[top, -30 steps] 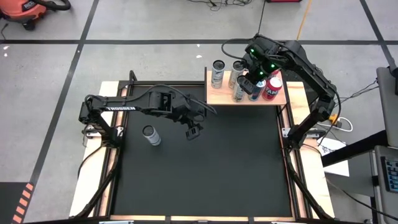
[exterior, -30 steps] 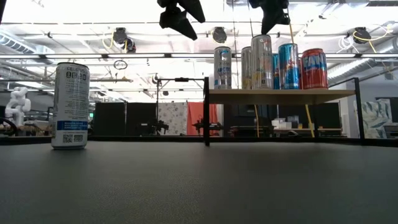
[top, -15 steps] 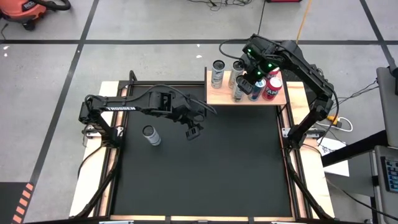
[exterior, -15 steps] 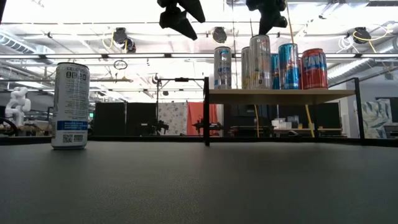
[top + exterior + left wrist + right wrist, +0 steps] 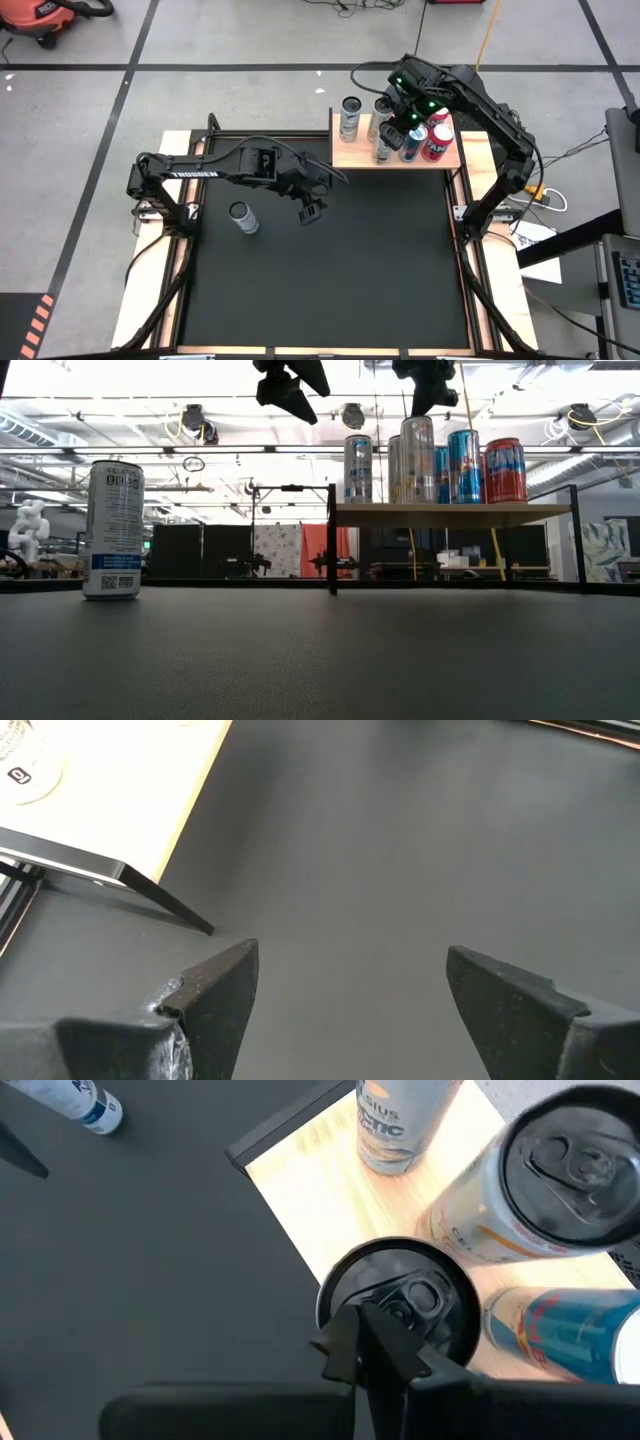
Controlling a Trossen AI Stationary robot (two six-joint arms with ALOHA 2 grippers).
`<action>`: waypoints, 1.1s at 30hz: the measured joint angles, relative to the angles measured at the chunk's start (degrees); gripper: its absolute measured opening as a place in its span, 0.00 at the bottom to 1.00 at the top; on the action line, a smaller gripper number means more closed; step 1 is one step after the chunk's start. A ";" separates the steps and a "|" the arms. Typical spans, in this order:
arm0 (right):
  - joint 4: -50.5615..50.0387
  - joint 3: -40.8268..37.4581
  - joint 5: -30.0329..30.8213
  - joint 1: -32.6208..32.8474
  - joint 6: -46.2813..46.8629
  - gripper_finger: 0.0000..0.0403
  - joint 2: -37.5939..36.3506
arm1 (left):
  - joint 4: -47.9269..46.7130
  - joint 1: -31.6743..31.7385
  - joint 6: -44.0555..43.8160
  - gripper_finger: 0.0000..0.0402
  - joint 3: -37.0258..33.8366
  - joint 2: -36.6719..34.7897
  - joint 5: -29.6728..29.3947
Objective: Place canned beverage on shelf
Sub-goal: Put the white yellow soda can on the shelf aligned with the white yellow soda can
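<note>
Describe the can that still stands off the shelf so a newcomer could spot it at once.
Start at the black mat that covers the table, then look toward the left arm's side, away from the wooden shelf at the far right corner. There a white can with a blue band stands upright, alone, while every other can is on the shelf.

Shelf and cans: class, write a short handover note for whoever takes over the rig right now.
Right gripper: shut, empty, above the cans on the shelf.
Left gripper: open, empty, over the mat.
Done: six cans stand upright on the shelf.
Left: one can stands on the mat near the left arm; it needs picking up and placing on the shelf, where a gap shows beside the leftmost can.
</note>
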 joint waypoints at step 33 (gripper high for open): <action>-1.00 -0.04 -2.40 -0.83 -2.08 0.00 -2.81 | 0.00 0.00 -0.35 0.80 0.02 0.00 0.00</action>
